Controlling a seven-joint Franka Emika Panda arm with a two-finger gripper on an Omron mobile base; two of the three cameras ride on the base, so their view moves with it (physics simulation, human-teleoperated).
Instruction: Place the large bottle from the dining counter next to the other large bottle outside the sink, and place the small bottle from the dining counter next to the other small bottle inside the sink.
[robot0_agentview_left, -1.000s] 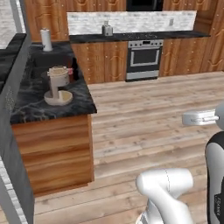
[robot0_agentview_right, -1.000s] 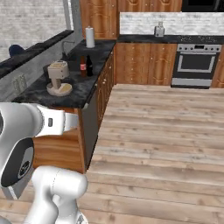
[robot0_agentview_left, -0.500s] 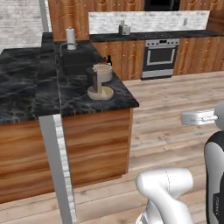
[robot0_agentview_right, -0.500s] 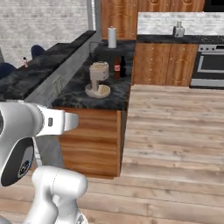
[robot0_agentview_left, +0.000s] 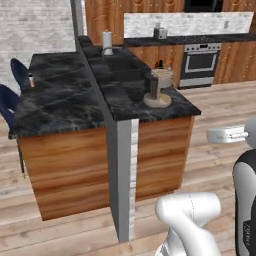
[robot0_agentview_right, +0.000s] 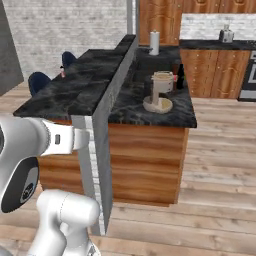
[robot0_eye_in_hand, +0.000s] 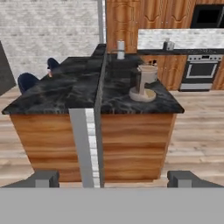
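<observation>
Two fingertips of the gripper (robot0_eye_in_hand: 113, 179) are seen set wide apart in the hand view, with nothing held between them. The small bottle (robot0_agentview_left: 31, 80) is found upright on the far left side of the dining counter (robot0_agentview_left: 60, 102), near the blue stools (robot0_agentview_left: 17, 72) and well apart from the arm. It is shown as a tiny pale-pink body under a dark reddish cap; finer detail is too small to be made out. It is judged light, stiff and easily toppled, possibly smooth, so it is best taken around the body just below the cap. A tall dark bottle (robot0_agentview_right: 180, 76) is seen just behind a pale appliance (robot0_agentview_right: 161, 91); which large bottle it is cannot be told.
</observation>
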